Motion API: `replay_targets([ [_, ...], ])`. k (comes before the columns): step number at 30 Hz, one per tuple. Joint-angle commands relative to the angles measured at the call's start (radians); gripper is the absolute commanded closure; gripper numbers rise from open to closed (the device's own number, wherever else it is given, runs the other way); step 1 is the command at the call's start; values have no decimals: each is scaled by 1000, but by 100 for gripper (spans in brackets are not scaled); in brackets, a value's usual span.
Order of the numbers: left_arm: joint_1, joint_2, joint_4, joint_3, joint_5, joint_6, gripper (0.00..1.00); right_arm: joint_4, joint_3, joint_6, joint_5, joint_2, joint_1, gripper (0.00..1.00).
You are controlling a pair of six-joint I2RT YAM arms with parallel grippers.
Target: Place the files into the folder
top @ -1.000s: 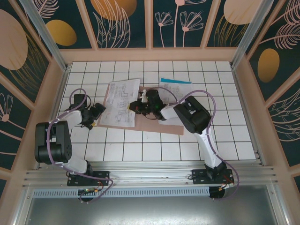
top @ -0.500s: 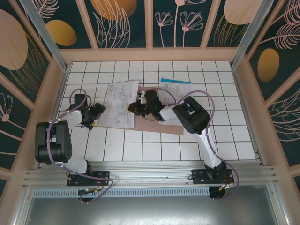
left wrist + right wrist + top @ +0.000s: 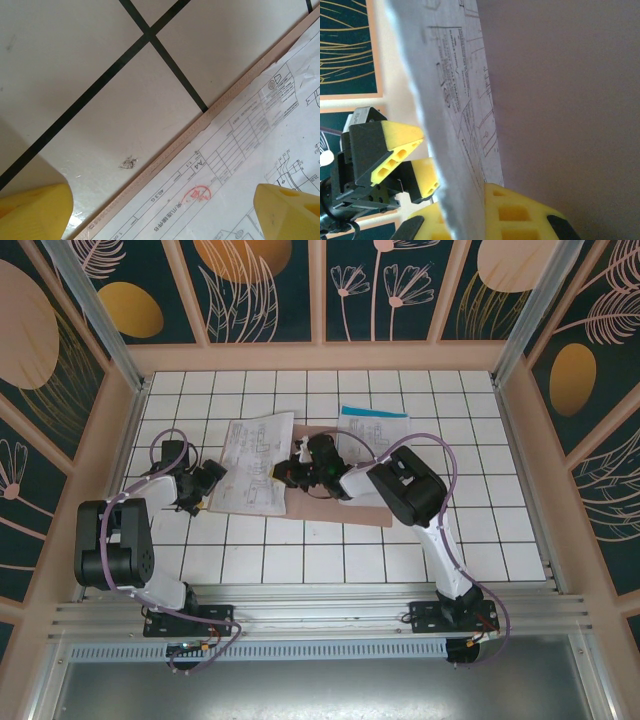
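A white printed sheet of the files lies over the left part of the pinkish-brown folder. My right gripper is shut on that sheet's right edge, which stands up on edge between its yellow fingers in the right wrist view, sheet, gripper, folder card behind. My left gripper is open at the sheet's left edge. Its yellow fingertips straddle the folder's edge strip and the printed sheet. More files, white on a teal sheet, lie to the back right.
The white tiled table is ringed by a wooden rim and patterned teal walls. The right arm's body lies over the folder's right part. The left gripper's yellow fingers show in the right wrist view.
The right gripper and the held sheet have shifted slightly left, toward the left gripper. The left arm has stayed put and open.
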Motion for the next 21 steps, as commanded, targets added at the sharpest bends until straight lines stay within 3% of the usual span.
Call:
replay_targets([
  [1,-88,77,92,-59,278,-68,6,-95,-21,-17,44,-32,8,95],
  [5,-88,33,56,-57,255,-68,6,-193,-56,-29,118,-132,-4,68],
  [8,-92,1,40,-58,257,-89,6,-305,-64,-27,158,-210,-14,55],
  [13,-118,-43,2,-45,256,-114,6,-522,-56,-42,220,-317,-39,46],
  [21,-164,-113,-47,-11,252,-132,7,-679,-135,-13,309,-500,-125,46],
])
